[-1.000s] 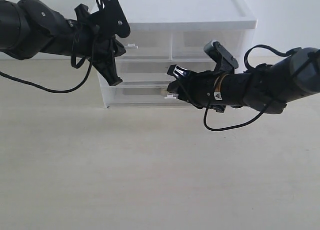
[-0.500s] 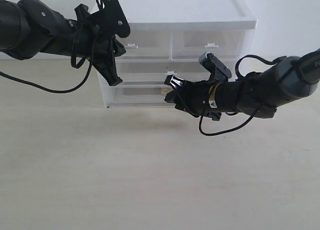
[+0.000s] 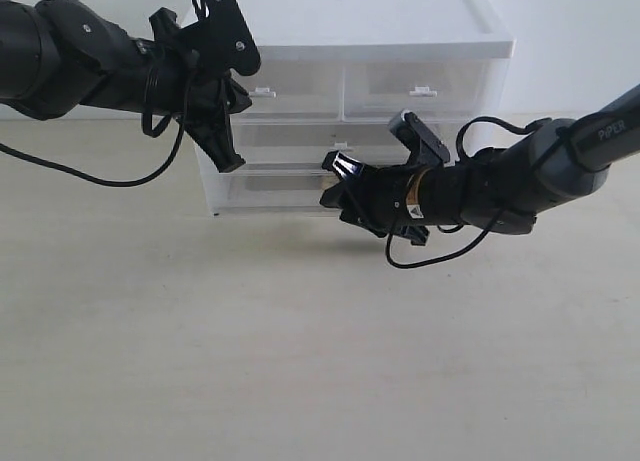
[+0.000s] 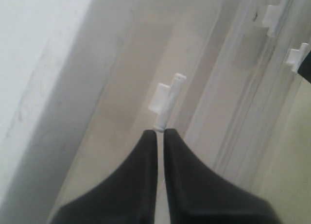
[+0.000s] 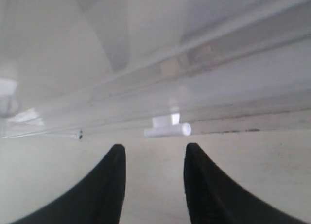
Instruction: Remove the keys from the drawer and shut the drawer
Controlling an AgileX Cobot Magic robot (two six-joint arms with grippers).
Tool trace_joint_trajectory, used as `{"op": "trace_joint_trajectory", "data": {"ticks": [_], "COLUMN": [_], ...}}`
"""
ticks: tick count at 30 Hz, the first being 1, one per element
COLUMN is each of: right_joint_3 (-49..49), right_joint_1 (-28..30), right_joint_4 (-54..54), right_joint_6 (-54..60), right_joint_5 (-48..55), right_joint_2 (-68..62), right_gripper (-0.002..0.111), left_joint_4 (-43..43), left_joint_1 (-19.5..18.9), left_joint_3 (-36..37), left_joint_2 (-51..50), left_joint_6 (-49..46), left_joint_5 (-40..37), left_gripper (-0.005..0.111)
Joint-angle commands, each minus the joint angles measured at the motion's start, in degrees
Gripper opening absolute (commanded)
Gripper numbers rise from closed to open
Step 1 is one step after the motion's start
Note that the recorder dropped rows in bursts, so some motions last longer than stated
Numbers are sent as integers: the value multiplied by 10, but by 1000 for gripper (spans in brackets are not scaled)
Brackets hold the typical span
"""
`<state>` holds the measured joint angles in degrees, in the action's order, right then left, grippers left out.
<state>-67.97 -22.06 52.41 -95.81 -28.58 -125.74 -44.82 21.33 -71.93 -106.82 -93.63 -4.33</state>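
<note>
The exterior view takes in most of the cabinet (image 3: 350, 31) at the worktop's (image 3: 300, 361) back edge. The drawer (image 3: 265, 189) is its lowest tier, long axis along that edge and front facing the near edge. There the right claw (image 3: 334, 189) hides the tab, but its wrist view shows the tab (image 5: 167, 129) just ahead of parted, empty fingers. The keys (image 3: 327, 181) are a yellowish blur behind the drawer's front (shape unreadable). The left claw (image 4: 158, 132), pinched together on nothing, has its tips at an upper tab (image 4: 167, 100).
</note>
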Motion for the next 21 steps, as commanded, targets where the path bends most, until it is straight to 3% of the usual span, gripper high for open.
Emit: {"op": "trace_joint_trajectory", "data": {"ticks": [1,11,21], "right_joint_3": [-19,-35,-35], "right_joint_1": [4,4,4], "right_joint_4": [7,0,-131], "right_joint_6": [-12,-14,69], "right_joint_5": [-1,40,28], "right_joint_2": [-7,-7,-7], "right_gripper": [34,34,34], "left_joint_4": [-1,8,8], "left_joint_1": [-8,-8,-8], "left_joint_3": [-14,-14,-14], "left_joint_2": [-6,-6,-6], "left_joint_6": [1,1,1], "left_joint_5": [108,108,108], "left_gripper": [4,4,4]}}
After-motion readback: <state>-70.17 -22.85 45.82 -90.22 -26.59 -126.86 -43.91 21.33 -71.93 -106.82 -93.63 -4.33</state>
